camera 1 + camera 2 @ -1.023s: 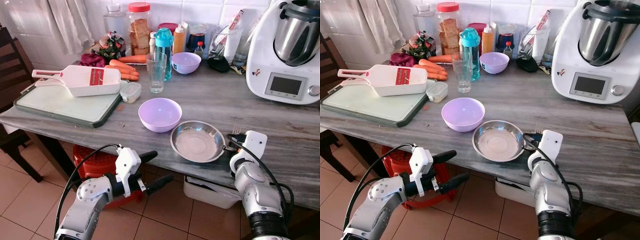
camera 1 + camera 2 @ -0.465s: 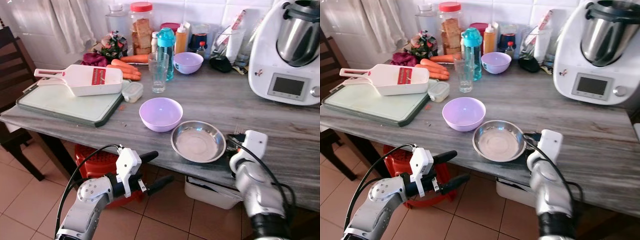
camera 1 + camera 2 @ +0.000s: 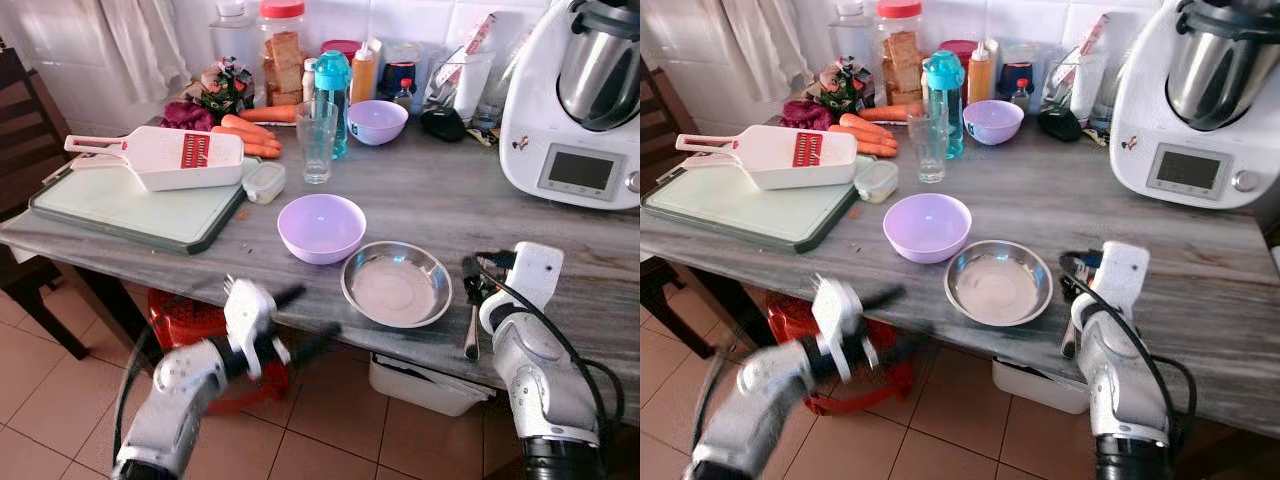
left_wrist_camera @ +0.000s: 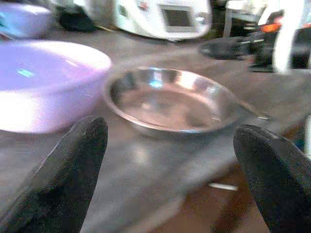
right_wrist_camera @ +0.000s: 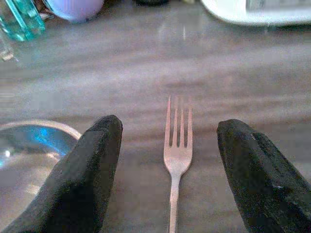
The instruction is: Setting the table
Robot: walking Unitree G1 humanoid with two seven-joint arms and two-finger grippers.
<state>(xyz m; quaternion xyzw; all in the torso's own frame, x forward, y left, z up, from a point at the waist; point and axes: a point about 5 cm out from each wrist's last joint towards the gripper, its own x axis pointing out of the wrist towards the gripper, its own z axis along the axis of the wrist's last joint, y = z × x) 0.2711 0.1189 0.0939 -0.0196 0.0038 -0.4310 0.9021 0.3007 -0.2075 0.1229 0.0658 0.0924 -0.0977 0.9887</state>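
The fork [image 5: 177, 150] lies flat on the table [image 3: 420, 205], just to the right of the steel bowl [image 3: 396, 283], the way a place is laid for eating. The right gripper [image 5: 167, 165] sits over it with its jaws wide apart, one on each side. The left gripper [image 4: 170, 160] is low by the table edge, jaws apart too. A purple bowl [image 3: 320, 227] sits beside the steel one.
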